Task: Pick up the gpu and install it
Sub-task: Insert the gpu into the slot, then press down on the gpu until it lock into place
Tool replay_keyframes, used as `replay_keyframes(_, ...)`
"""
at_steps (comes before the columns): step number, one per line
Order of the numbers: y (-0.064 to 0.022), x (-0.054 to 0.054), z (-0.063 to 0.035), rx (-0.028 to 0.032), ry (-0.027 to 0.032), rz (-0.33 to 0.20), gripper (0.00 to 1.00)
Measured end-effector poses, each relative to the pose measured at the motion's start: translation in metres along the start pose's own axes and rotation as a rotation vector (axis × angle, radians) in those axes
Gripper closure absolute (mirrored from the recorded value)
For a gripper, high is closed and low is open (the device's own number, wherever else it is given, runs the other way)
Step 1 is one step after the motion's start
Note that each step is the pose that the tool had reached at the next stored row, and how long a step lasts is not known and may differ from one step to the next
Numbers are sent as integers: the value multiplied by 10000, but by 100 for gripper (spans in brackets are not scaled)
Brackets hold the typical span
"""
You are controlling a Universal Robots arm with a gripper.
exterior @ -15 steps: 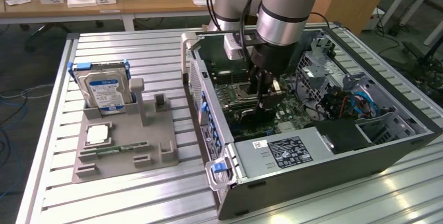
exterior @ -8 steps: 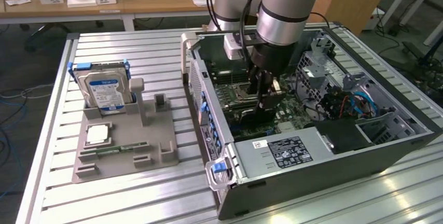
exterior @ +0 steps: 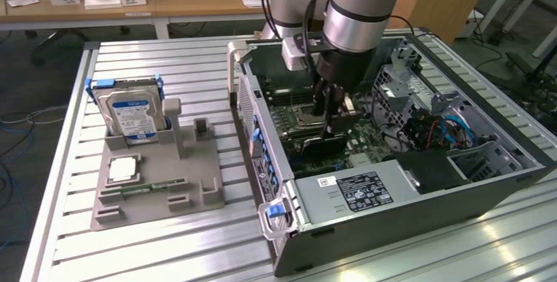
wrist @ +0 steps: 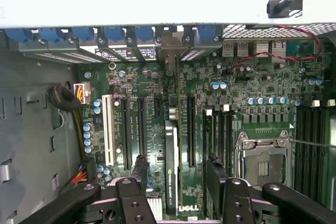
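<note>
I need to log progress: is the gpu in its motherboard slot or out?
In: the gpu stands on edge in a motherboard slot, between the open gripper.

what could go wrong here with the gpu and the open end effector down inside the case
1. The gpu stands on edge in a motherboard slot between the open end effector fingers; a finger dragging on it while moving could tilt it.
2. From the wrist view I cannot tell whether the card is fully seated, so it may sit loose.
3. The fingers are close to neighbouring slots and the empty CPU socket; sideways drift could strike them.
</note>
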State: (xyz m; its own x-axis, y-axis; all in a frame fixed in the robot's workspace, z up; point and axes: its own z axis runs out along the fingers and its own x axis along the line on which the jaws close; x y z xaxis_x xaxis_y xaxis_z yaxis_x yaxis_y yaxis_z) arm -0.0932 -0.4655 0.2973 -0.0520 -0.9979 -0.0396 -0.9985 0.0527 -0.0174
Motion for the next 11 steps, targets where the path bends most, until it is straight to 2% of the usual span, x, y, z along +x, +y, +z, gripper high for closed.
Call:
replay_keyframes(3, -1, -2, -36, 1, -3, 0, 42)
replay_keyframes(11, -1, -2, -38, 1, -3, 1, 42)
